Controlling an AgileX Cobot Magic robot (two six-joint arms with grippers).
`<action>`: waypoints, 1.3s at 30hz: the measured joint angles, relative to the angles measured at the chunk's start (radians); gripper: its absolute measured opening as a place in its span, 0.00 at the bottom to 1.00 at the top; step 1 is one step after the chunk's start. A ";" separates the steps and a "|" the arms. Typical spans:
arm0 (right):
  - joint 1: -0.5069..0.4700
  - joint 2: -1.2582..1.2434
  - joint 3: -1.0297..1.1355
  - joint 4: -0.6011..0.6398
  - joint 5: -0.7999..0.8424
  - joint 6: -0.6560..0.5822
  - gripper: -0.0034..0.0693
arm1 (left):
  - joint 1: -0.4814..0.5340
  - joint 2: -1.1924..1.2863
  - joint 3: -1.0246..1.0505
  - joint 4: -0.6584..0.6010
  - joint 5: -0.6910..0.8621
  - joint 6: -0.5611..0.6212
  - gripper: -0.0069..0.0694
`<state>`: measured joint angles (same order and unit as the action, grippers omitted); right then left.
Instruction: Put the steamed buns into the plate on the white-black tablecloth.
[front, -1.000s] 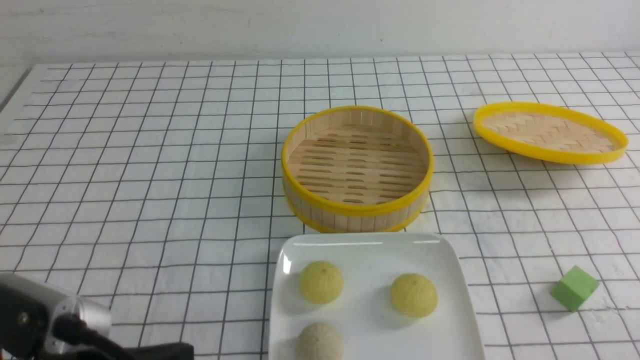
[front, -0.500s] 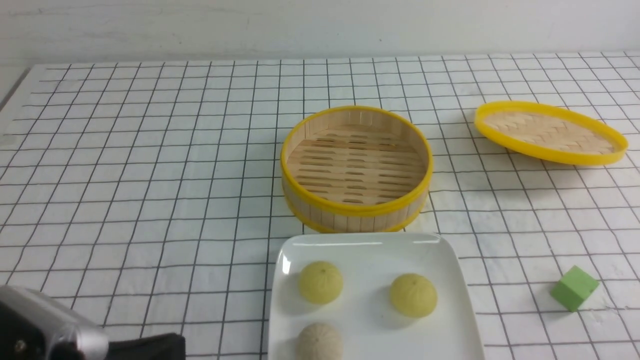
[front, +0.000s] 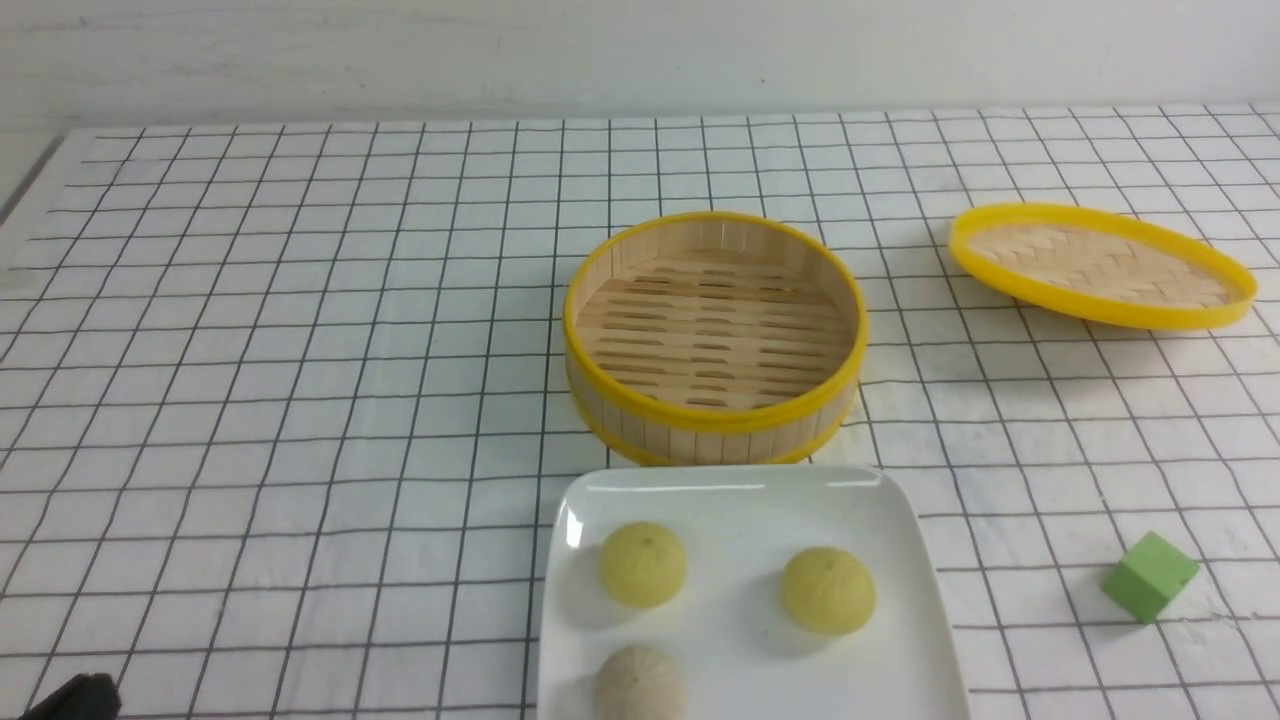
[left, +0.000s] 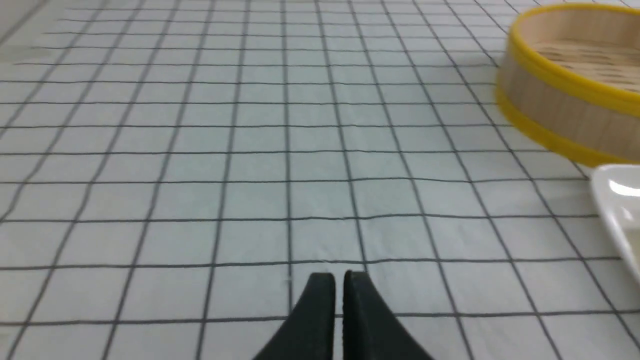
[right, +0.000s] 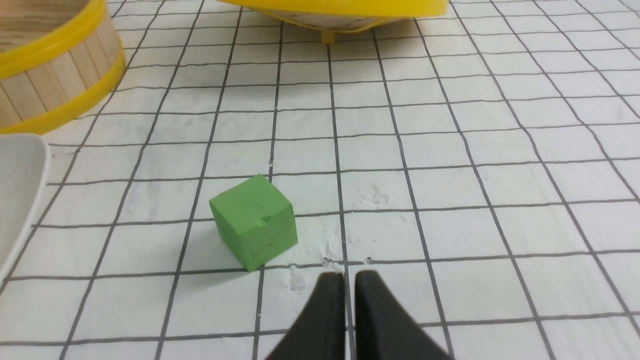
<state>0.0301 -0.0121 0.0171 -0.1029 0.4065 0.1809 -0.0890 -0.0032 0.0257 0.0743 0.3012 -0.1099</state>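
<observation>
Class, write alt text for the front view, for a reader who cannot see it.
Three buns, two yellow-green and one beige, sit on a white plate at the near edge of a checked tablecloth. Behind it stands an empty steamer basket; its lid and a green cube lie to the right.

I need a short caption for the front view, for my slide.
Three steamed buns on the plate, empty bamboo steamer behind.

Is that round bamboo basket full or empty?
Empty. The steamer basket shows only bare slats inside; all three steamed buns sit on the plate.
</observation>
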 joint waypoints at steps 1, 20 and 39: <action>0.000 0.000 0.000 0.000 0.000 0.000 0.13 | 0.020 -0.005 0.001 -0.002 0.028 0.000 0.16; 0.000 0.000 0.000 0.000 0.000 0.000 0.17 | 0.142 -0.008 0.000 0.035 0.066 0.003 0.19; 0.000 0.000 0.000 0.000 0.000 0.000 0.20 | 0.142 -0.008 0.000 0.043 0.068 0.003 0.21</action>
<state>0.0301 -0.0121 0.0171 -0.1032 0.4065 0.1809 0.0535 -0.0113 0.0261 0.1169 0.3695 -0.1064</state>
